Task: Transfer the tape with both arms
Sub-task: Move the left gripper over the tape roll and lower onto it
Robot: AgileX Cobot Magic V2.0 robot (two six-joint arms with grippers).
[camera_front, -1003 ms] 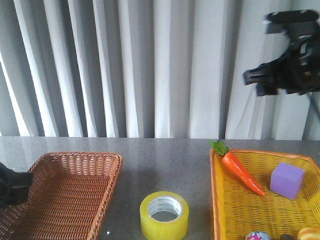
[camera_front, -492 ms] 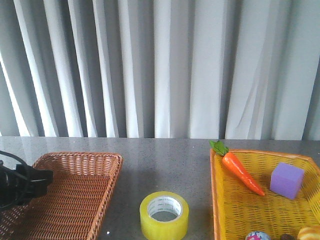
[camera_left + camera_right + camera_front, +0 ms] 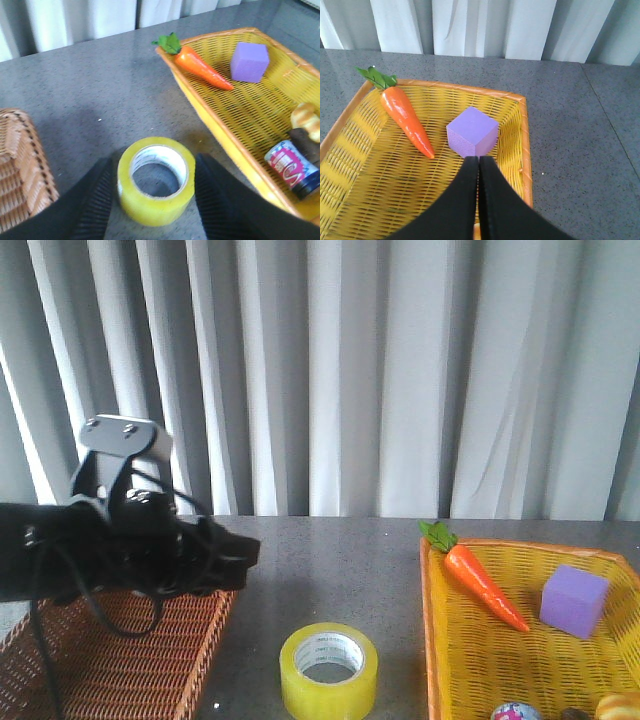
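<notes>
The tape (image 3: 300,690), a yellow roll with a white core, lies flat on the grey table between the two baskets. My left arm reaches in from the left above the brown basket. Its gripper (image 3: 248,552) hangs above and to the left of the tape and does not touch it. In the left wrist view the left gripper (image 3: 152,160) is open, and the tape (image 3: 155,205) shows between its two fingers. My right gripper (image 3: 478,159) is shut and empty above the yellow basket. It is out of the front view.
A brown wicker basket (image 3: 150,640) sits at the left under my left arm. A yellow basket (image 3: 430,640) at the right holds a carrot (image 3: 485,585), a purple cube (image 3: 573,600), a can (image 3: 292,167) and other small items. A grey curtain hangs behind the table.
My left arm has risen from the bottom left corner and swung right over the brown basket toward the tape. My right arm, at the upper right a second ago, has left the front view.
</notes>
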